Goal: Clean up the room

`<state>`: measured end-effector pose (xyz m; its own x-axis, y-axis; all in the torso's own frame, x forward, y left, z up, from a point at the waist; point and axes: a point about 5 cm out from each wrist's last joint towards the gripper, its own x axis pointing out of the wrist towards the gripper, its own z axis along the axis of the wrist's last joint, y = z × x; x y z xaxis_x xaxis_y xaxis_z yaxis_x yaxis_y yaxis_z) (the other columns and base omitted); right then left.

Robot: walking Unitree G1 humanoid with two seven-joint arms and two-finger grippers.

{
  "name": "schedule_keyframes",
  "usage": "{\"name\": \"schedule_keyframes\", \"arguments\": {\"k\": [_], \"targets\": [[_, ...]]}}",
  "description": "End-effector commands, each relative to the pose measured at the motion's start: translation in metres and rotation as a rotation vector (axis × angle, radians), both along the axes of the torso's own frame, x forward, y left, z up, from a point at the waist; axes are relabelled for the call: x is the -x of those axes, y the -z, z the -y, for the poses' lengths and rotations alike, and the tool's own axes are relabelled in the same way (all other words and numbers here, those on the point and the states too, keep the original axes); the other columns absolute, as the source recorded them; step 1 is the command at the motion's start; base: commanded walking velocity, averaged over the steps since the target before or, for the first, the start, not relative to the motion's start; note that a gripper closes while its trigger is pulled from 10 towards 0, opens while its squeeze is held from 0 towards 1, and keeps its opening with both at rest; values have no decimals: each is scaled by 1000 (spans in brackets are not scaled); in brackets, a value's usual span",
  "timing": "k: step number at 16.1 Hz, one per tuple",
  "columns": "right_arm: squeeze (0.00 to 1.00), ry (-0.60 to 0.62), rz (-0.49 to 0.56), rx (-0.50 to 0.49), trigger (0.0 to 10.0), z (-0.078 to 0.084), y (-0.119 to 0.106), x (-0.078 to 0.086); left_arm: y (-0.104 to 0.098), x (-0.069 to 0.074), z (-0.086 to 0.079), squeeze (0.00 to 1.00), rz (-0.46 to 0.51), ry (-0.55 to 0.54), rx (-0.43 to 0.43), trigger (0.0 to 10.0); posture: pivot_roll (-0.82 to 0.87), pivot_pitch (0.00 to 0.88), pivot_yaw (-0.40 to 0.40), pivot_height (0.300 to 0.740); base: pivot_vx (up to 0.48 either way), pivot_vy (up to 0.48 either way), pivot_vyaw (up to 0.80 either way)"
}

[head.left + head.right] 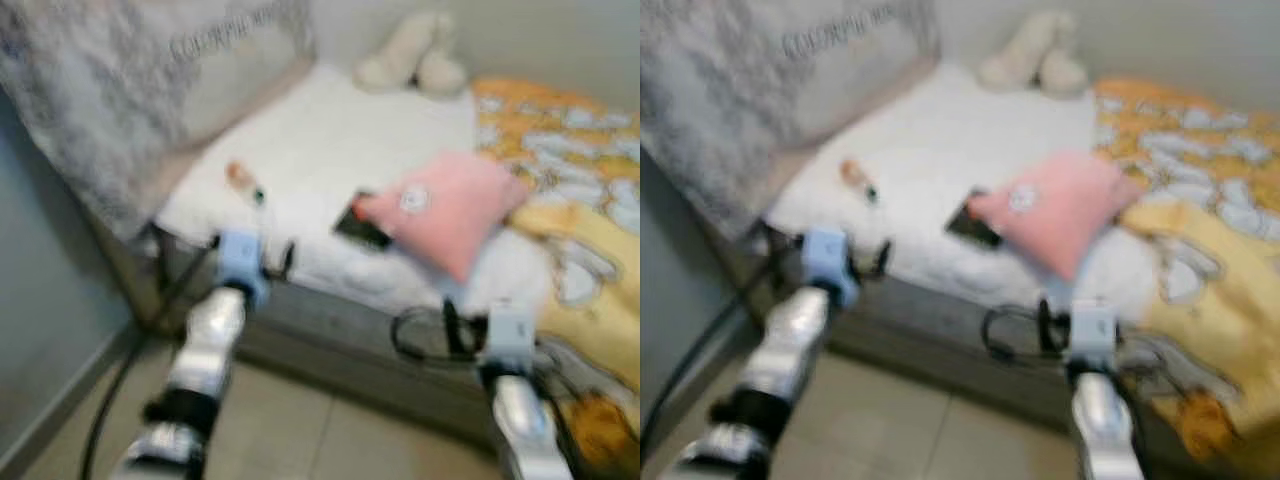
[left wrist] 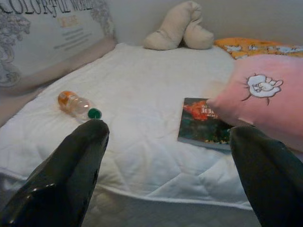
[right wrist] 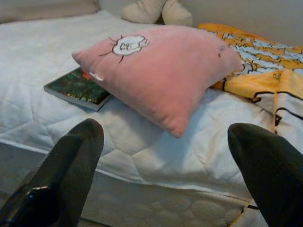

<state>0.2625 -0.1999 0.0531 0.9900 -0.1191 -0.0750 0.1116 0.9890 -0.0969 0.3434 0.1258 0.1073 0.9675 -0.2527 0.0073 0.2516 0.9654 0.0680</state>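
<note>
A white mattress (image 1: 330, 140) lies before me. On it rest a small clear bottle (image 2: 78, 105) with an orange label and green cap, a dark book (image 2: 203, 124), and a pink pillow (image 3: 161, 71) that partly covers the book. A beige plush toy (image 1: 412, 52) sits at the far end. My left gripper (image 2: 168, 161) is open at the bed's near edge, facing the bottle and book. My right gripper (image 3: 165, 165) is open too, just short of the pink pillow. Both arms (image 1: 205, 350) reach forward from the floor side.
A large grey printed pillow (image 1: 110, 80) leans at the bed's left. A yellow and orange patterned blanket (image 1: 570, 170) covers the bed's right side and hangs over the edge. Black cables (image 1: 420, 335) loop by the bed frame. Beige floor tiles (image 1: 290, 425) lie below.
</note>
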Motion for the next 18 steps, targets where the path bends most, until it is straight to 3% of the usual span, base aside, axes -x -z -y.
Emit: {"name": "schedule_keyframes", "arguments": {"k": [1, 3, 18], "targets": [[0, 1, 28, -62, 10000, -2, -5, -3, -2, -1, -5, 0, 9, -5, -24, 10000, 126, 0, -35, 740, 409, 251, 0], [0, 56, 22, -157, 10000, 5, -2, 0, -1, 0, -3, 0, 14, 15, -27, 10000, 124, 0, -32, 740, 409, 251, 0], [0, 58, 55, -93, 10000, 7, -5, 5, -6, -4, 14, 0, 45, 94, -34, 10000, 90, 0, -8, 740, 410, 219, 0]]}}
